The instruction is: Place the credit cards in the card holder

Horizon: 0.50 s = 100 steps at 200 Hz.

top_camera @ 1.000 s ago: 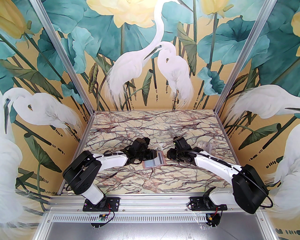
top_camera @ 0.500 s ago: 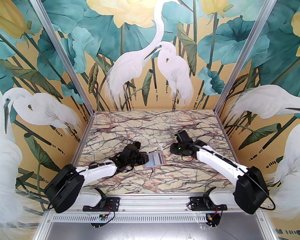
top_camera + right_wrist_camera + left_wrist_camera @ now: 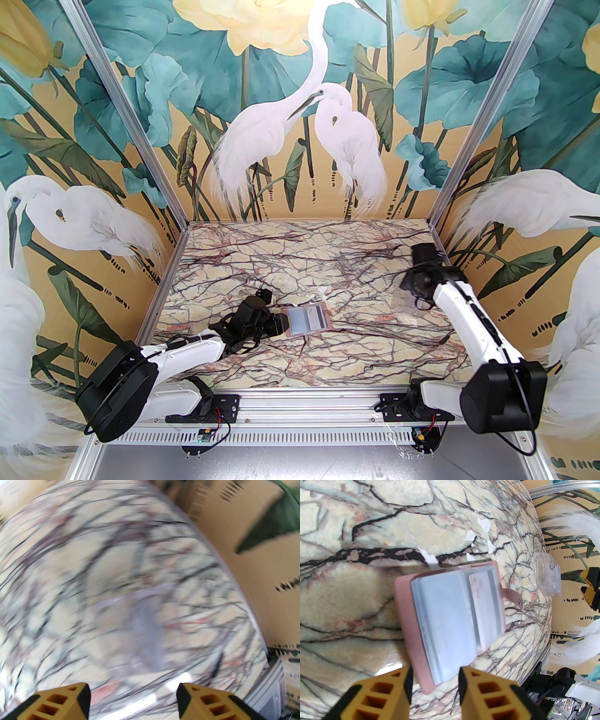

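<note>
From above, the card holder point(image 3: 307, 320) lies open near the middle of the marbled table point(image 3: 304, 248). The left gripper point(image 3: 280, 324) is just beside its left edge, and the right arm point(image 3: 461, 314) reaches to the far right. At the left wrist, the left gripper point(image 3: 435, 676) stands part open, with the card holder point(image 3: 450, 620) poking its near corner into the gap (neither finger pinches it). The right wrist view is blurred; the right gripper point(image 3: 133, 691) gapes wide and holds nothing.
</note>
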Available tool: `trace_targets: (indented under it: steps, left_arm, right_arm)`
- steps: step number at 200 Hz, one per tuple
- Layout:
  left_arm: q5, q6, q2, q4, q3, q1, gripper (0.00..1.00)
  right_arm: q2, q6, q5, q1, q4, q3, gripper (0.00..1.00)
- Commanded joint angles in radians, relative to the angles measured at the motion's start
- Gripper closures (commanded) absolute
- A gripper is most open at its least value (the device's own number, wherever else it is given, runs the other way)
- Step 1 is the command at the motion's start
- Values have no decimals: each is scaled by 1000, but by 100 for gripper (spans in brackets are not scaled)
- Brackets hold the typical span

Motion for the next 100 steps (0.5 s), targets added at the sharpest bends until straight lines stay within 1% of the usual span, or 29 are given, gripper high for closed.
trace_targets:
  steps: [1,12,18,21,26,62,76,100]
  left_arm:
    - [-11,17,-17,29,-10,5,60]
    - [-10,19,-19,30,-12,7,60]
    - [-10,19,-19,29,-12,7,60]
    - [-10,19,-18,31,-13,7,60]
    - [-9,20,-20,32,-13,7,60]
    - [4,25,-20,34,-16,7,60]
    - [6,24,-21,36,-16,7,60]
    - [8,22,-17,39,-13,7,60]
  right_arm:
    - [30,-19,-36,-61,37,-35,29]
    - [44,-27,-47,-78,75,-49,19]
    - [57,-34,-59,-83,90,-52,19]
    - [67,-38,-69,-90,95,-51,15]
    - [83,-46,-89,-96,101,-48,14]
    - [188,-114,-222,-107,155,-42,12]
    - [220,-128,-254,-110,166,-40,12]
    - [264,-153,-330,-110,194,-42,15]
